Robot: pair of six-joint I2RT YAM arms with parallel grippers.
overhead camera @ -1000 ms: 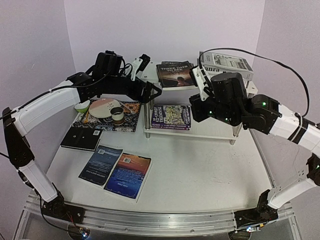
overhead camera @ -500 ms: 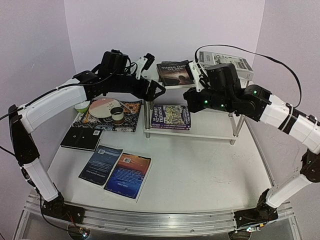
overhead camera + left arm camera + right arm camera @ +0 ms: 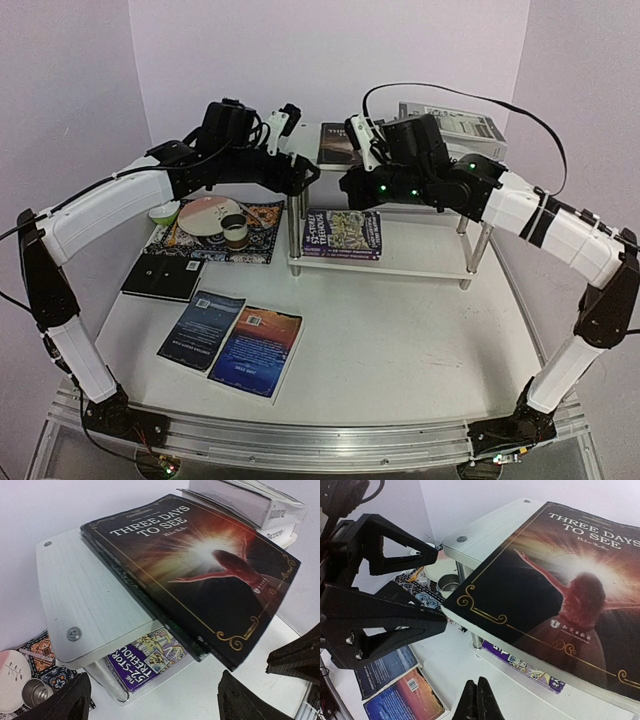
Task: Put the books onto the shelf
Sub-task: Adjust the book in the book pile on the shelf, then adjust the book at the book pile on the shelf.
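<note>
The shelf stands at the back, its white top board near the left wrist camera. A black book, "Three Days to See", lies on a dark green book on the top tier and overhangs the front edge. Thick white books are stacked at the top right. A purple Treehouse book lies on the lower tier. My left gripper is open at the shelf's left front corner, holding nothing. My right gripper is shut and empty, just in front of the overhanging book.
On the table lie a black book, a blue book and a blue-orange book. A patterned placemat at the left carries a plate, a metal cup and a green bowl.
My right arm has swung left along the shelf front, from its right side to the overhanging black book. The left gripper has stayed at the left corner.
</note>
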